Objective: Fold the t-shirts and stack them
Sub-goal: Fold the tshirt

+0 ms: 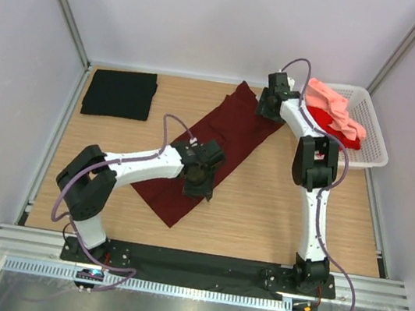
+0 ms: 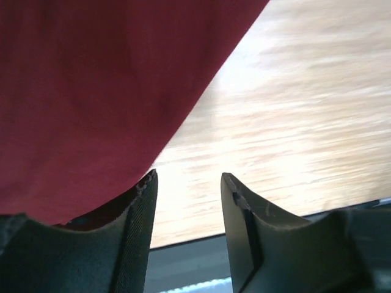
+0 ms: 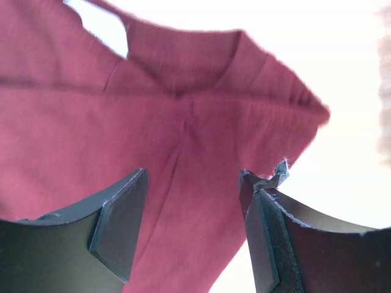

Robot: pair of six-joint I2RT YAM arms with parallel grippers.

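- Four t-shirts counted, each a different plain colour.
- Across the middle of the tabletop [image 1: 278,206], one dark maroon t-shirt [image 1: 240,125], laid out as a long diagonal strip. Far end close to the back edge, near end pointing toward the left arm's base.
- At its collar, one small white neck label [image 3: 101,24], seen from the right wrist.
- In the far left corner, one black t-shirt [image 1: 119,93], folded flat into a rectangle, well apart from the maroon one.
- At the far right, one white lattice basket [image 1: 375,135] holding one bright red t-shirt [image 1: 337,133] and one salmon pink t-shirt [image 1: 334,106], heaped loosely, pink on top.
- Two claws, both at the maroon cloth, one at each end of the strip.
- At the strip's lower right edge, the left claw [image 2: 186,177]: jaws apart, bare wood showing in the gap, nothing pinched, cloth edge right at one finger.
- At the collar end, the right claw [image 3: 192,174]: jaws spread wide, maroon cloth lying beyond the gap, not gripped.
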